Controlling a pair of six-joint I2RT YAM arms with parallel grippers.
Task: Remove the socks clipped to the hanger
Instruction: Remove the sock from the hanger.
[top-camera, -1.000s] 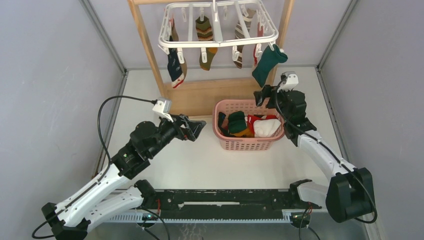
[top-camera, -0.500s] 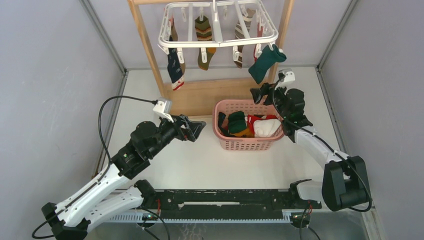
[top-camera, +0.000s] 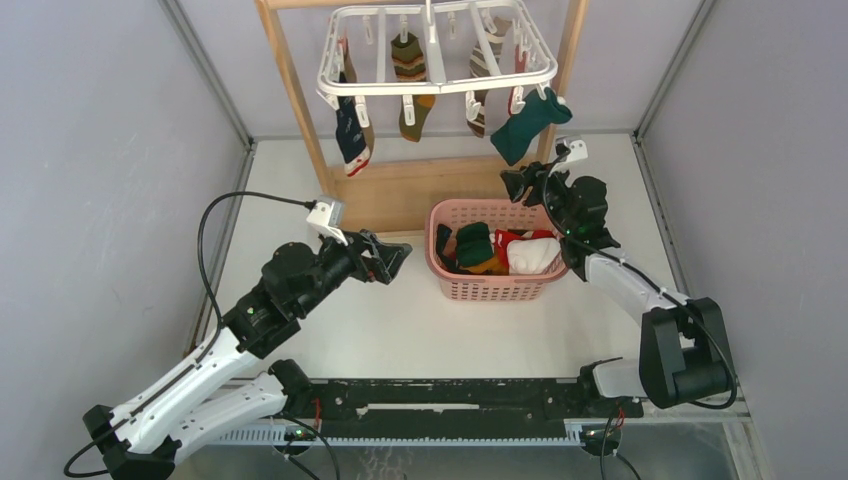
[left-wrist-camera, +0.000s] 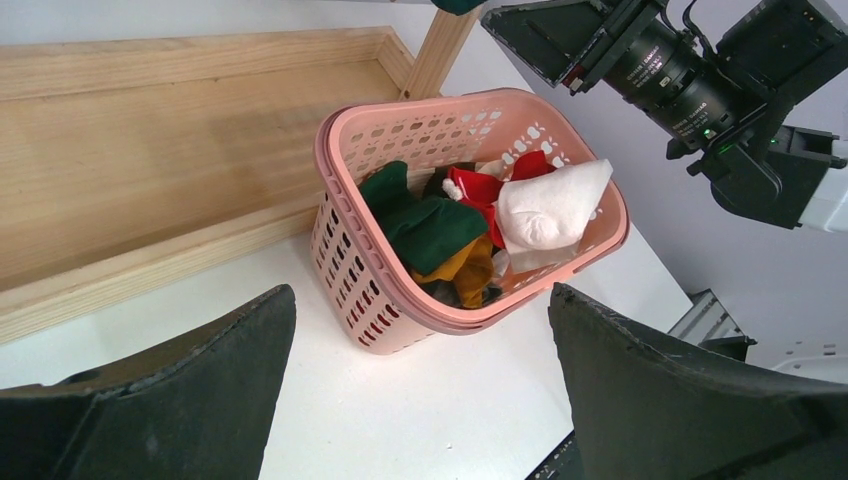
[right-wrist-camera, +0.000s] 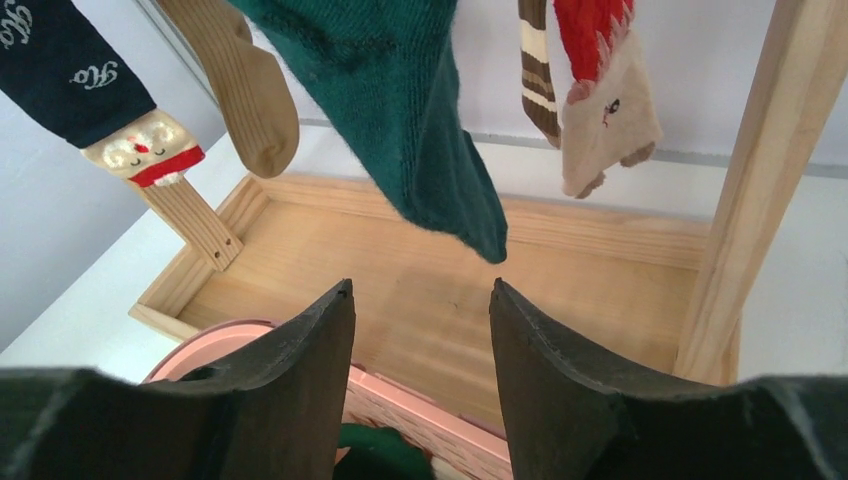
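The white hanger (top-camera: 436, 88) hangs from the wooden stand at the back. Socks clipped to it: a teal sock (top-camera: 522, 125) at the right corner, a navy sock (top-camera: 350, 132), a tan sock (top-camera: 417, 112), a brown-striped one (top-camera: 478, 112). In the right wrist view the teal sock (right-wrist-camera: 400, 100) hangs just above and between my fingertips, not touching. My right gripper (top-camera: 518, 180) is open and empty just below that sock. My left gripper (top-camera: 396, 257) is open and empty, left of the pink basket (top-camera: 441, 275). Removed socks lie in the basket (left-wrist-camera: 450, 225).
The wooden stand has a flat base tray (top-camera: 410, 190) behind the basket and two upright posts (top-camera: 290, 80). Its right post (right-wrist-camera: 765, 160) stands close to my right gripper. Grey walls enclose the table on both sides.
My right gripper has risen and moved back towards the teal sock. The teal sock has swung up and to the left. The left arm has not moved.
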